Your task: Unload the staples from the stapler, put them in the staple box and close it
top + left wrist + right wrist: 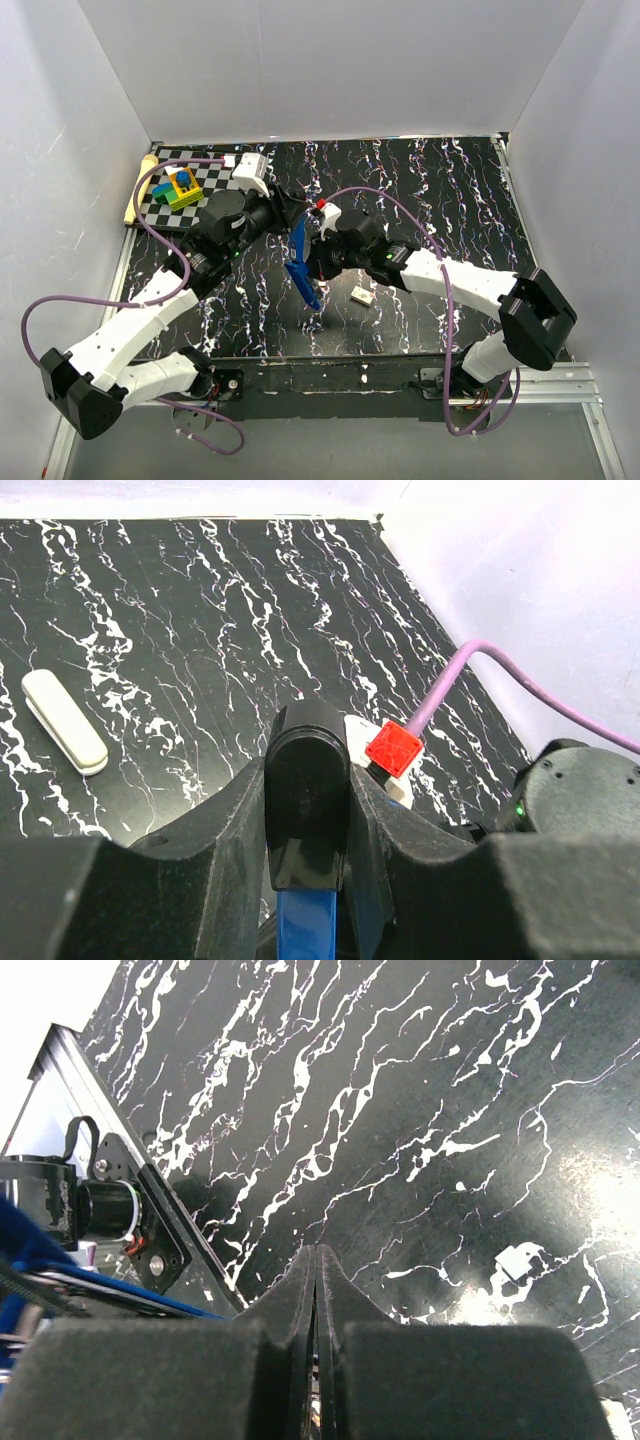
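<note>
Left pincer (308, 780) clamped on black end of stapler (308, 815); blue body runs down out of my wrist view. Right pincer (316, 1272) closed, fingers pressed flat together, nothing visible between them. It sits just beside stapler, blue edge at left of its view. Stapler tilted above table (200, 600), mid-workspace, between my two wrists. Staples: can't pick them out against white-veined top. White bar (65, 723) lies on table, apart from stapler. Checkered mat (215, 175) with toy blocks (180, 188) in far left corner.
</note>
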You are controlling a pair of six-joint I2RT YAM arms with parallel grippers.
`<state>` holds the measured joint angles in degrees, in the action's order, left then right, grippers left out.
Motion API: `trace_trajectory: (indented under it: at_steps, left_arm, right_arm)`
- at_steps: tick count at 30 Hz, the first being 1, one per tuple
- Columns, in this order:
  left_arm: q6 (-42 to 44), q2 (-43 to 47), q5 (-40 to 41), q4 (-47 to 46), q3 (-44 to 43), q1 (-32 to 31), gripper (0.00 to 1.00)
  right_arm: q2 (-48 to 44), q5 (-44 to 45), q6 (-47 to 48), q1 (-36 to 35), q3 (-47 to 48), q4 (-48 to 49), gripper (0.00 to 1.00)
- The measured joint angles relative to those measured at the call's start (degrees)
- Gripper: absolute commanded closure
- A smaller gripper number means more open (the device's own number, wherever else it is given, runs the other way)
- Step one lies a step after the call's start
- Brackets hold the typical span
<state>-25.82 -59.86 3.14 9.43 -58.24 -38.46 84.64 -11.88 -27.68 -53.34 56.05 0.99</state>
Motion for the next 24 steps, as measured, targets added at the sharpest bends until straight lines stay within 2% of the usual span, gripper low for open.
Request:
trace_trajectory:
  at_steps: [12,24]
  left_arm:
    - [-0.15,-3.98,5.79,-2.51,0.46,0.00,1.00]
    - [2.99,-11.45,11.02,-4.61,0.33,0.00,1.00]
  right_arm:
    - [2.01,-0.52,-4.09,0.31,0.02,2.95,0.99]
    - [7.89,-6.75,-11.06,6.47,0.00,10.27,0.99]
